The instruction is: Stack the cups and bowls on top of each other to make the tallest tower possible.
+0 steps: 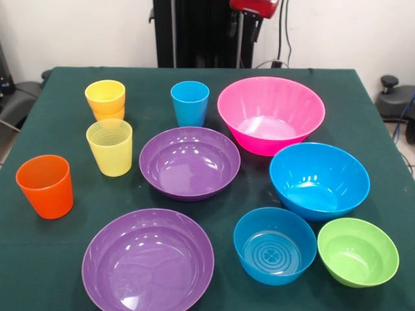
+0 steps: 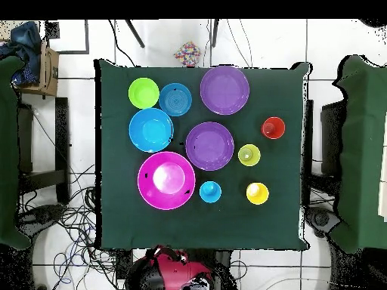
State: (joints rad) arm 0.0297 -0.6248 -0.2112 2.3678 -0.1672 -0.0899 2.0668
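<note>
All cups and bowls stand upright and apart on the green table (image 1: 58,253). Cups: orange (image 1: 45,186), ribbed pale yellow (image 1: 109,147), light blue (image 1: 190,103), and amber-yellow. Bowls: two wide purple (image 1: 189,162) (image 1: 148,260), big pink (image 1: 270,113), big blue (image 1: 319,180), small blue (image 1: 275,245), small green (image 1: 357,251). The red arm (image 1: 255,6) is drawn back beyond the table's far edge, folded over its base (image 2: 170,272). The gripper's state does not show.
Dark chairs stand off both sides of the table (image 2: 363,151). Cables lie on the floor (image 2: 64,226) beside the robot's base. A small patterned object (image 2: 188,53) lies on the floor past the table edge.
</note>
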